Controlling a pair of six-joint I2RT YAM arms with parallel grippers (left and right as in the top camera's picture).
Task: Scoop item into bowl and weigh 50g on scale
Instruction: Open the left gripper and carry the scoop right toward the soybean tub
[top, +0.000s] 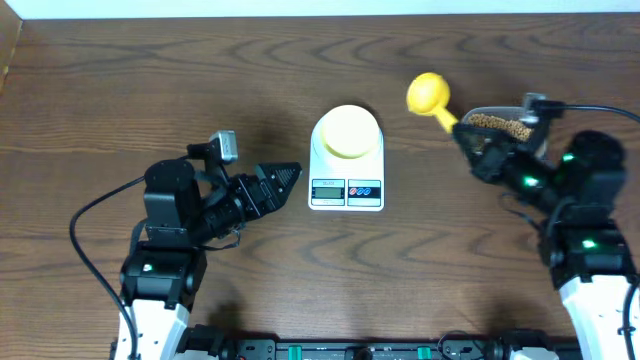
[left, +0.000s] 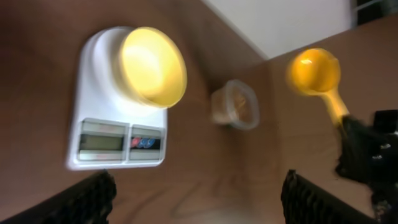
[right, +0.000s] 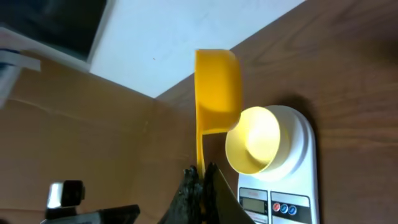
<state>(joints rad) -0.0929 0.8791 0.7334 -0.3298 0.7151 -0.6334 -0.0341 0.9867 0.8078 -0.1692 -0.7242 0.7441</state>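
Looking across the dark wooden table (top: 120, 70), I see the white scale (top: 322, 172) at its middle, with the pale yellow bowl (top: 349, 131) sitting on the platform. To the right of the scale and a little behind it, the bright yellow scoop (top: 428, 95) is held apart from the bowl. Farther right of the scale, a clear tub (top: 495, 111) holds the beans (top: 498, 125), partly hidden by the right arm. The left gripper (top: 288, 178) hovers just left of the scale's display, jaws spread wide and holding nothing. Its arm is folded low, pointing at the scale. The right gripper (top: 462, 132) is clamped on the scoop's handle between scale and tub, its arm reaching in from the right.
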